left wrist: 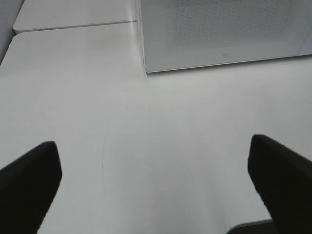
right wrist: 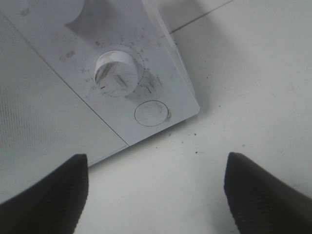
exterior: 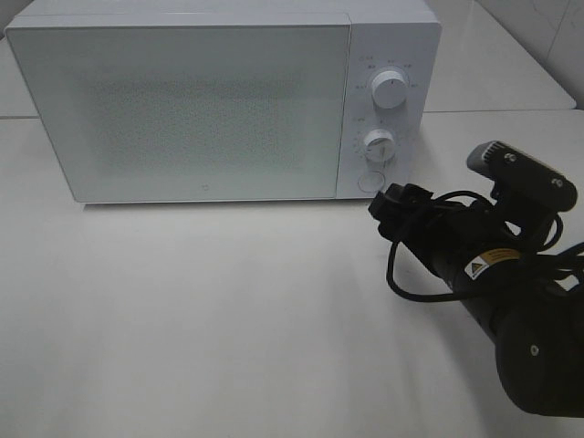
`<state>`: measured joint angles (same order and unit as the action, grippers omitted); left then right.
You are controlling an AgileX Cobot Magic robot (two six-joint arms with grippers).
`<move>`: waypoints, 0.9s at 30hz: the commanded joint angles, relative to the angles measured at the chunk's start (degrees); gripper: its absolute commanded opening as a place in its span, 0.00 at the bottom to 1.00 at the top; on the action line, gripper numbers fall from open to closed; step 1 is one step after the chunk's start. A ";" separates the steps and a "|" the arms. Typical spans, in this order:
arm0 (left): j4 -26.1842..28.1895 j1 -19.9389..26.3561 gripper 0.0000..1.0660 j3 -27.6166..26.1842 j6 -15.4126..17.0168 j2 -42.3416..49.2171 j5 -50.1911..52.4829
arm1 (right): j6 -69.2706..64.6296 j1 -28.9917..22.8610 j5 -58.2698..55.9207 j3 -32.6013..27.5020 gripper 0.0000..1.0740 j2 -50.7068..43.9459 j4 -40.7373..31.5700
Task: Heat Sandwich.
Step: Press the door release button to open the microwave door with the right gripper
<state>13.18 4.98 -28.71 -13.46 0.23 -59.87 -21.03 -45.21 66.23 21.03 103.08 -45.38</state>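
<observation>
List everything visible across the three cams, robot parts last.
microwave: one, white, back of the table, door shut
dials: two, white, stacked on the microwave's right-hand control panel
round button: one, white, below the lower dial
table: one, white, bare in front of the microwave
sandwich: none visible in any camera
cable: one, black, looped off the right arm
right arm: one, black, right of the exterior view, reaching toward the control panel
right gripper: one, black fingers, open and empty, just short of the button
left gripper: one, black fingers, open and empty, over bare table near the microwave's left corner
</observation>
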 commanded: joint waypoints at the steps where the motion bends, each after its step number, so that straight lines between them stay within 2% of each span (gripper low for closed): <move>1: 0.34 0.00 0.95 0.11 0.40 1.55 0.34 | -14.67 -0.29 0.97 0.40 0.69 -0.17 -0.06; 2: 0.34 0.00 0.95 0.11 0.40 1.55 0.34 | -14.67 -0.29 0.97 0.40 0.69 -0.17 -0.06; 3: 0.34 0.00 0.95 0.11 0.40 1.55 0.34 | -22.75 -0.29 0.92 0.40 0.69 -0.17 -0.06; 6: 0.34 0.00 0.95 0.11 0.40 1.55 0.34 | -33.86 -0.29 0.92 0.40 0.68 -0.17 -0.06; 7: 0.34 0.00 0.95 0.11 0.40 1.55 0.34 | -33.86 -0.29 0.92 0.40 0.68 -0.17 -0.06; 8: 0.34 0.00 0.95 0.11 0.40 1.55 0.34 | -39.99 -0.29 0.92 0.40 0.67 -0.17 -0.06; 11: 0.34 0.00 0.95 0.11 0.40 1.55 0.34 | -44.18 -0.29 0.74 0.40 0.66 -0.17 -0.06; 15: 0.34 0.00 0.95 0.11 0.40 1.55 0.34 | -50.08 -0.29 0.34 0.40 0.59 -0.17 -0.06; 18: 0.34 0.00 0.95 0.11 0.40 1.55 0.34 | -53.80 -0.29 0.34 0.40 0.44 -0.17 -0.06; 19: 0.34 0.00 0.95 0.11 0.40 1.55 0.34 | -53.80 -0.29 0.34 0.40 0.44 -0.17 -0.06; 20: 0.34 0.00 0.95 0.11 0.40 1.55 0.34 | -55.23 -0.29 0.34 0.40 0.34 -0.17 -0.06; 23: 0.34 0.00 0.95 0.11 0.40 1.55 0.34 | -55.92 -0.29 -0.06 0.40 0.14 -0.17 -0.06; 24: 0.34 0.00 0.95 0.11 0.40 1.55 0.34 | -55.92 -0.29 -0.06 0.40 0.14 -0.17 -0.06; 25: 0.34 0.00 0.95 0.11 0.40 1.55 0.34 | -55.92 -0.23 -1.15 0.40 0.03 -0.17 -0.06; 27: 0.34 0.00 0.95 0.11 0.40 1.55 0.34 | -56.38 -0.06 -2.58 0.40 0.00 -0.17 -0.17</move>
<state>13.18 4.98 -28.71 -13.46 0.23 -59.87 -76.83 -45.21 65.43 21.03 103.08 -45.44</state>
